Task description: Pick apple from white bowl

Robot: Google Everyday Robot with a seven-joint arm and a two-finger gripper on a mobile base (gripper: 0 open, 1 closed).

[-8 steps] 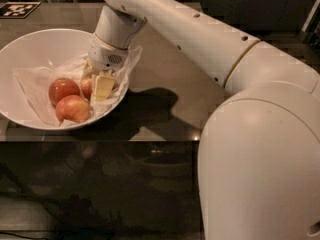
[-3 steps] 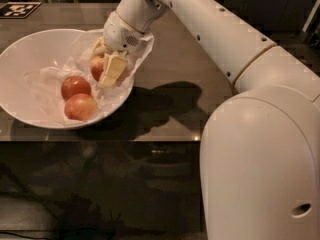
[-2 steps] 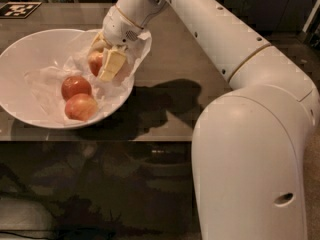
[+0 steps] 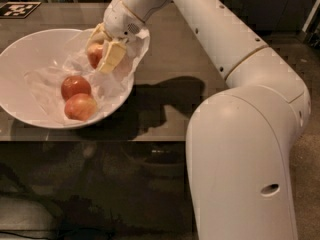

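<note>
The white arm (image 4: 240,134) fills the right side and reaches over the dark table (image 4: 165,59) to the bowl (image 4: 17,69), which sits at the left. Crumpled paper (image 4: 47,84) lines the bowl and spills over its right rim. The gripper (image 4: 100,58) hangs at the bowl's upper right, just inside that rim. Its pale yellow fingers (image 4: 114,56) are clamped on the apple (image 4: 93,54), one on each side. The apple looks raised off the lining, though the paper crowds close behind it. Nearer the bowl's middle, a deeper red apple (image 4: 76,86) and a paler apple (image 4: 80,107) lie touching each other, well apart from the held one. The step in hand appears to be carrying the fruit out. To do it well, hold the squeeze steady, since a round glossy skin can slip between flat pads. Rise straight up until the fruit is clear of the rim before swinging away from the bowl. Watch the overhanging paper: if a finger snags it, the lining could drag and roll the other two apples.
</note>
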